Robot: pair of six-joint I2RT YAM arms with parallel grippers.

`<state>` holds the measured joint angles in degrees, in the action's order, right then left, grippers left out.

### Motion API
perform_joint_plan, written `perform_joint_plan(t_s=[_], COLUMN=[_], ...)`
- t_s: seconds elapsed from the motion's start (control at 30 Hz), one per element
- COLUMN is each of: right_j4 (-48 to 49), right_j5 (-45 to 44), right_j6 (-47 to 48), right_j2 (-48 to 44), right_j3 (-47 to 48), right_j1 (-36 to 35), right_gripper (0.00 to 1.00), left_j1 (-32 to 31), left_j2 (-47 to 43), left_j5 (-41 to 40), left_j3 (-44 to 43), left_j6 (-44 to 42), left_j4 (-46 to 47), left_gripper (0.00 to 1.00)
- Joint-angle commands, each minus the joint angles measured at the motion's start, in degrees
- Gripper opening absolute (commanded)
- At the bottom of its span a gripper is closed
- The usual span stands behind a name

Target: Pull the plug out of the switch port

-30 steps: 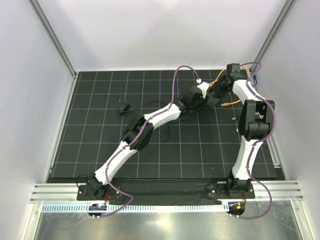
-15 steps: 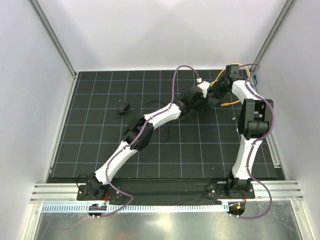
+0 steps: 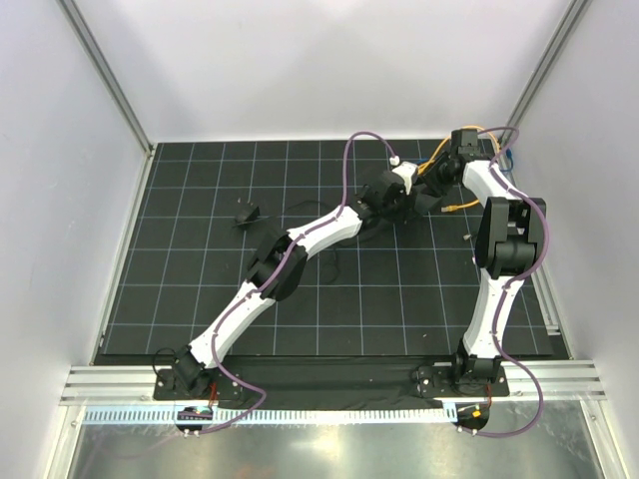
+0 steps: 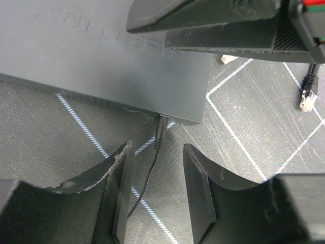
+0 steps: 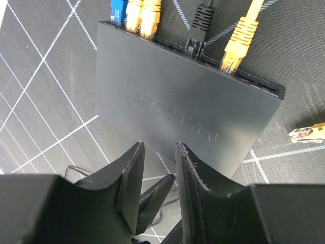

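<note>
The small black plug (image 4: 161,128) sits in the switch port (image 4: 163,117), in the flat black switch (image 4: 101,66) edge facing your left gripper (image 4: 155,195). Its body looks stiff and its wire (image 4: 147,183) limp, so grip the body. The left jaws gape astride the wire. The right gripper (image 5: 158,175), narrowly parted and empty, crowds overhead. Yellow cables (image 5: 238,40) line the far edge.

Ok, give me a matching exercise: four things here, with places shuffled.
1 blue plug
2 thin black plug
3 loose yellow connector
4 black adapter

A on the mat beside the switch
B on the mat, far from the switch
C in the edge facing the left gripper
D end of the port row

Pairs: 1-D, 2-C, 3-A, 4-B
</note>
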<state>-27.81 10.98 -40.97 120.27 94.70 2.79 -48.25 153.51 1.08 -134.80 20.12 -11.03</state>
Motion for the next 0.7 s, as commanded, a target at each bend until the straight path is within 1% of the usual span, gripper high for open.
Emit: perform_joint_plan(t_s=[0.0,0.1,0.2,0.3,0.33,0.4,0.47,0.5,0.53,0.67], right_j4=[2.1,2.2,2.5,2.8,2.9,2.6,2.2,1.5,1.1,-1.2], right_j5=[1.7,1.9,1.9,2.3,2.2,2.1,1.9,1.8,1.4,-0.3], right_j6=[-1.1,-1.3,-1.1,-1.1,-1.1,-1.2,-1.5,-1.7,-1.6,-1.5], right_j2=[-0.4,-0.4,-0.2,-0.3,-0.3,-0.4,-0.3,-0.5,-0.6,-1.5], right_j3=[0.0,-0.2,-0.8,-1.7,-1.7,-2.2,-2.4,-2.5,-2.8,-3.0], right_j1=[0.4,0.6,0.8,1.0,1.1,1.0,1.0,1.1,1.1,0.8], right_gripper=[0.39,0.39,0.39,0.39,0.39,0.39,0.39,0.39,0.39,0.40], left_j1=[0.1,0.1,0.1,0.1,0.1,0.1,0.1,0.1,0.1,0.1], left_j2=[0.6,1.3,1.0,1.4,1.4,1.5,1.4,1.4,1.4,1.1], left_j5=[-0.6,-0.4,-0.4,0.1,0.1,-0.3,-0.2,-0.2,0.0,0.6], left_j3=[-2.3,-4.2,-3.5,-3.7,-3.6,-3.3,-3.4,-3.4,-3.4,-2.9], left_j6=[1.5,2.9,4.4,5.3,5.3,5.7,5.8,5.7,5.5,5.3], left_j4=[-0.6,-3.3,-4.1,-4.4,-4.5,-4.4,-4.4,-4.3,-4.2,-3.7], left_gripper=[0.48,0.48,0.47,0.42,0.38,0.35,0.28,0.27,0.23,0.16])
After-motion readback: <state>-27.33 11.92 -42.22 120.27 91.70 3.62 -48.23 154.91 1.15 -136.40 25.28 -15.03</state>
